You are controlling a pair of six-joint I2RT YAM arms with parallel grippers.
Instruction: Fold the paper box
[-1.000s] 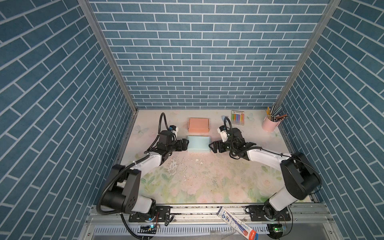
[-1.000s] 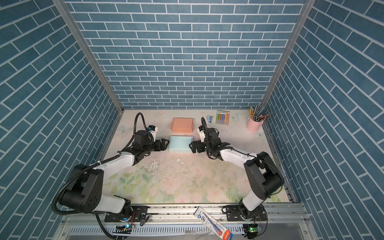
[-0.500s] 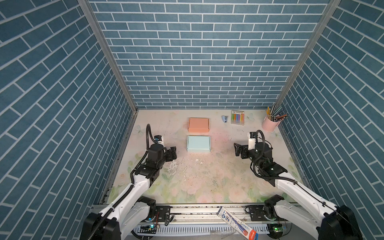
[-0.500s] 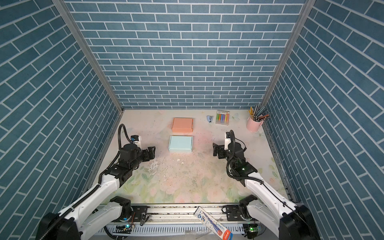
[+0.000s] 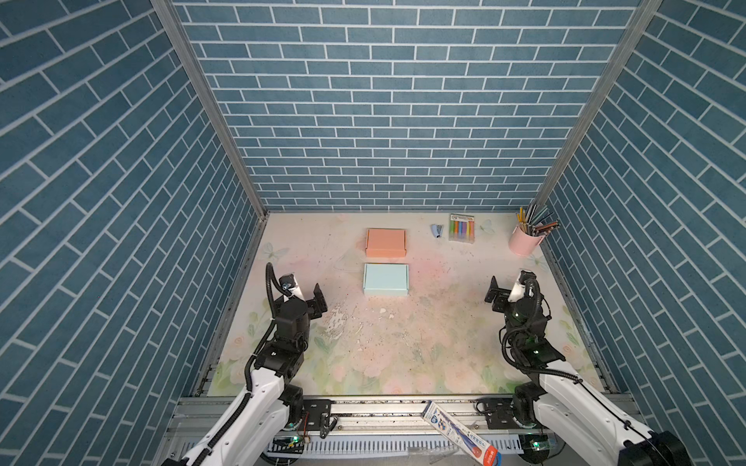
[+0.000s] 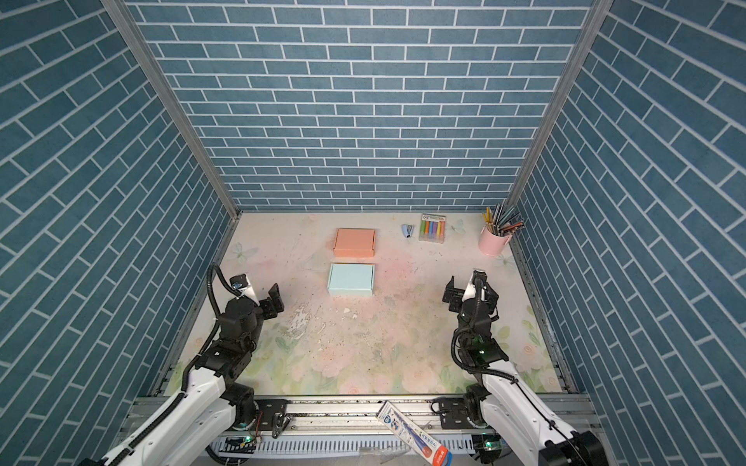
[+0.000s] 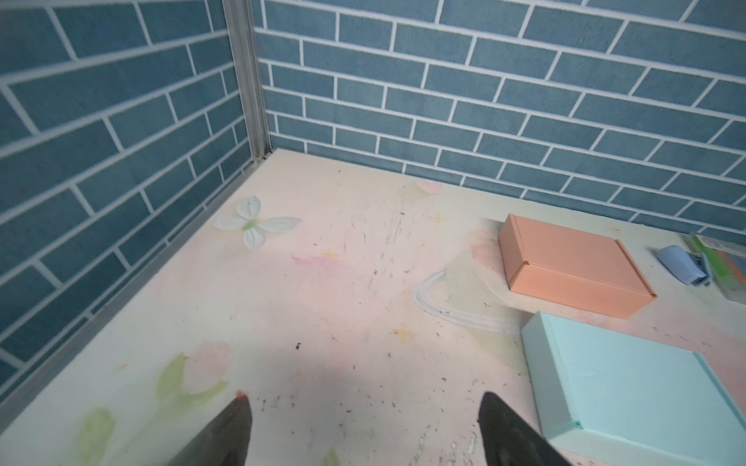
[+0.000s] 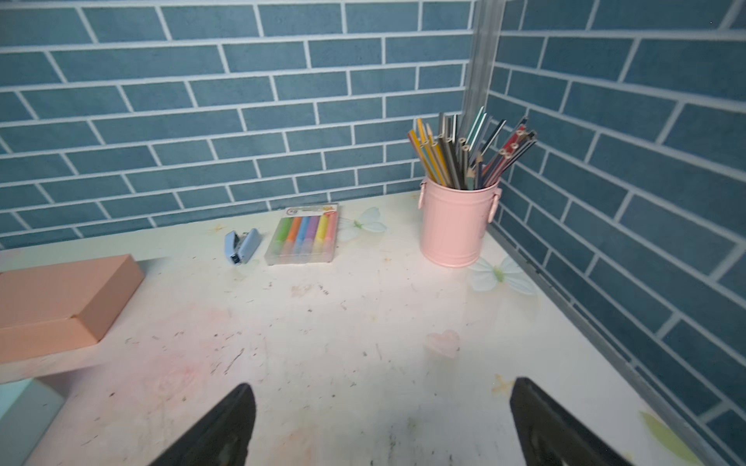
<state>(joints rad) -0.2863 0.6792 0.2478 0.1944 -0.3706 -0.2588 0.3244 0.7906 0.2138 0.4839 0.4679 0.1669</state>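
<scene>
The pale blue paper box (image 5: 385,279) is seen closed on the desk (image 5: 403,355) at the middle of the frame in both top views, just below an orange box (image 5: 385,242). The left hand (image 5: 304,291) and right hand (image 5: 509,287) are held with jaws spread wide, nothing gripped, well apart from it.

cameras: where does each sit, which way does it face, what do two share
Both top views: high over the near edge, looking down and forward; left arm, right arm show.
Left wrist: on the left arm, facing the back left corner; tips of the open left gripper show.
Right wrist: on the right arm, facing the back right corner's pink metal pencil cup; tips of the open right gripper show.
Shared: both wrist views catch the orange paper box and light blue paper box.
</scene>
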